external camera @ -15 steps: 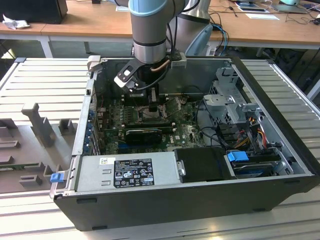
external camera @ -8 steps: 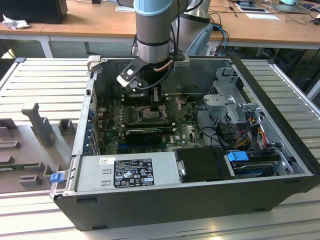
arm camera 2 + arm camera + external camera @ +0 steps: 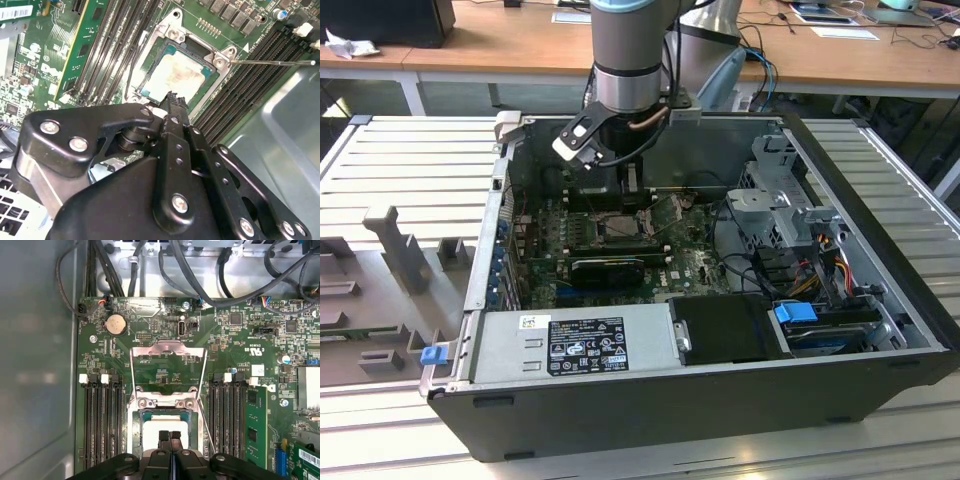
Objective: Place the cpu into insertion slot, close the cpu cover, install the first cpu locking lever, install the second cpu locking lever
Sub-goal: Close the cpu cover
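Inside the open computer case (image 3: 720,405), our gripper (image 3: 170,435) hangs closed and empty over the chip (image 3: 176,75); dipping lower, we'd knock it askew.

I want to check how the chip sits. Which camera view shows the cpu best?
The second wrist view: most of the cpu shows, its pale top lying in the insertion slot. In the first wrist view the gripper hides part of it. In the exterior view it is too small to tell.

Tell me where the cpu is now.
In both wrist views the cpu lies in the insertion slot, between the memory slot rows, with the gripper over it.
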Action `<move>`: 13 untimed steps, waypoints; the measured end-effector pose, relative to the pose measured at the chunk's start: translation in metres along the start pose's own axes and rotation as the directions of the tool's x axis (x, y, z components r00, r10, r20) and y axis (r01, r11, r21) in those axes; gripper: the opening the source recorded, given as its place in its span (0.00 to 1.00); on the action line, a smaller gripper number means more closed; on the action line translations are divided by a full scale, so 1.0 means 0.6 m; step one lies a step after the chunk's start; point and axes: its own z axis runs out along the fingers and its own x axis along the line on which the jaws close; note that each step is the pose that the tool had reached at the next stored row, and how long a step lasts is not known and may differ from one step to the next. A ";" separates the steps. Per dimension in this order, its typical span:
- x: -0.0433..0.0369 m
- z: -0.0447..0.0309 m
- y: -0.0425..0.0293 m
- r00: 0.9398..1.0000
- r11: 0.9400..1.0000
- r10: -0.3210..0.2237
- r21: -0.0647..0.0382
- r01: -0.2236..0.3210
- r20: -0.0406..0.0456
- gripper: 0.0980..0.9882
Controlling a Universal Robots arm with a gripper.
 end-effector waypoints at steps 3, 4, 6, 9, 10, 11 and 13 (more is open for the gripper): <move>0.000 -0.001 0.005 1.000 1.000 0.000 0.000 0.000 0.000 0.01; 0.000 -0.002 0.005 1.000 1.000 0.000 0.000 0.000 0.000 0.01; 0.000 -0.004 0.005 1.000 1.000 0.000 0.000 0.000 0.000 0.01; 0.000 -0.006 0.006 1.000 1.000 0.000 0.000 0.000 0.000 0.01; 0.000 -0.006 0.007 1.000 1.000 0.000 0.000 0.000 0.000 0.01; 0.000 -0.007 0.007 1.000 1.000 0.000 0.000 0.000 0.000 0.01; 0.000 -0.007 0.008 1.000 1.000 0.000 0.000 0.000 0.000 0.01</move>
